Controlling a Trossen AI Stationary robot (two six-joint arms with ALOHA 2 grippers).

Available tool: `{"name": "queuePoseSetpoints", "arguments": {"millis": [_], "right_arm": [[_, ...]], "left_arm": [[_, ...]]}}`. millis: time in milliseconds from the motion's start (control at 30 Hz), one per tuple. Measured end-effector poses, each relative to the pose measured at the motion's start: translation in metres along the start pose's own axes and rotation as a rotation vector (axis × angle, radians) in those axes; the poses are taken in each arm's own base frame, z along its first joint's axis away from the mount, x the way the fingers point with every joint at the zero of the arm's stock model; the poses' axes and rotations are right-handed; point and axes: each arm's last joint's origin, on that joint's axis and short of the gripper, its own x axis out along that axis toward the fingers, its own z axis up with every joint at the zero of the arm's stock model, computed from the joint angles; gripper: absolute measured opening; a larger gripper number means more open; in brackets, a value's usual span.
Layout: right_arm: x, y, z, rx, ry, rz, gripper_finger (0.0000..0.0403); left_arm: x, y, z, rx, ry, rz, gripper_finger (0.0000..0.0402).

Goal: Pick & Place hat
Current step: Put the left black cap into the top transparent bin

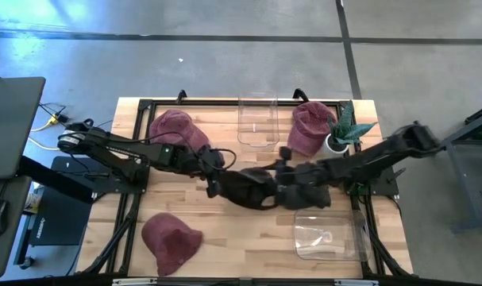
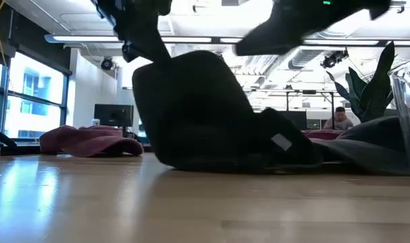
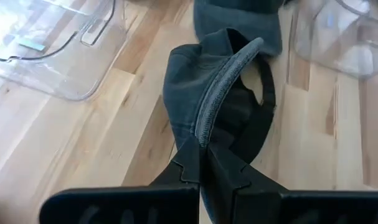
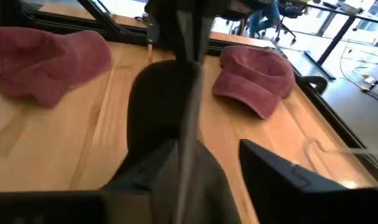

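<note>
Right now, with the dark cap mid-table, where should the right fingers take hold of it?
On the fabric edge that stands up between the right fingers, coming from the right arm's own side. The dark cap is crumpled, its brim already pinched by the shut left fingers, so the free, raised edge on the opposite side is the likeliest hold.

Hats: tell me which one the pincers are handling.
The dark hat at the table's middle, one of the two not maroon. The left pincer is shut on its edge; the right pincer stands open beside it.
</note>
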Motion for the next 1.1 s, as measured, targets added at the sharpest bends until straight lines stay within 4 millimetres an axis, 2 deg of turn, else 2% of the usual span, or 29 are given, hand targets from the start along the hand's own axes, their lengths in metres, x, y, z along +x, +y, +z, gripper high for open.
{"name": "queuePoseSetpoints", "arguments": {"millis": [133, 233, 333, 467, 533, 633, 700, 833, 900, 1000, 1100], "right_arm": [[0.032, 0.006, 0.007, 0.01, 0.063, -0.036, 0.0212], [0.047, 0.007, 0.006, -0.01, 0.147, -0.073, 0.0202], [0.056, 0.009, 0.005, -0.026, 0.192, -0.08, 0.0154], [0.058, 0.009, 0.006, 0.007, 0.189, -0.052, 0.004], [0.057, 0.007, 0.007, 0.028, 0.18, -0.046, 0.0015], [0.056, -0.002, 0.001, 0.12, 0.156, -0.027, 0.0024], [0.056, -0.012, -0.009, 0.197, 0.127, -0.001, 0.0013], [0.047, -0.034, -0.023, 0.384, -0.015, 0.038, 0.0013], [0.038, -0.043, -0.025, 0.451, -0.089, 0.065, 0.0012], [0.022, -0.05, -0.03, 0.507, -0.174, 0.046, 0.0007], [0.004, -0.054, -0.033, 0.553, -0.214, -0.033, 0.0011]], "left_arm": [[-0.001, -0.001, 0.004, 0.019, -0.035, -0.013, 0.0], [-0.001, -0.002, 0.006, 0.03, -0.062, -0.023, 0.0], [-0.001, -0.002, 0.006, 0.034, -0.063, -0.023, 0.0], [-0.001, -0.003, 0.007, 0.041, -0.072, -0.027, 0.0011], [-0.001, -0.004, 0.009, 0.075, -0.091, -0.037, 0.0029], [-0.003, -0.006, 0.016, 0.112, -0.131, -0.079, 0.0074], [-0.01, -0.007, 0.027, 0.143, -0.142, -0.083, 0.0113], [-0.041, -0.009, 0.048, 0.214, -0.069, -0.028, 0.0186], [-0.059, -0.012, 0.053, 0.2, -0.009, 0.037, 0.0209], [-0.069, -0.019, 0.05, 0.186, 0.017, 0.213, 0.022], [-0.069, -0.032, 0.032, 0.204, -0.001, 0.32, 0.0216]]}}
